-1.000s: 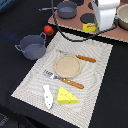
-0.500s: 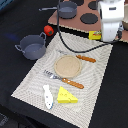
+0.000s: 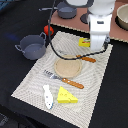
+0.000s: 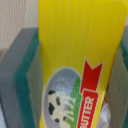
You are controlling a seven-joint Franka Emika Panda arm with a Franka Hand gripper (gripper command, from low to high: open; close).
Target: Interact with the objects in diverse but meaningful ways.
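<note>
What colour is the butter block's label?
Red, with white lettering and a cow picture, on the yellow butter block. Clearest in the wrist view.

Gripper (image 3: 96,46) pads (image 4: 22,70) flank butter block (image 4: 75,55); no side room.

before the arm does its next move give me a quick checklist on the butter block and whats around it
1. Butter block lies between the end effector pads: ok, one pad on each long side in the wrist view.
2. Pads actually pressing on the block: cannot tell, contact is blurred.
3. Block on the striped mat or lifted: cannot tell, the arm hides most of it in the exterior view.
4. Nearest neighbours apart from the block: ok, the wooden plate and the orange-handled knife lie toward the mat's middle.
5. Grey pot out of the way: ok, off the mat at the exterior view's left.
</note>
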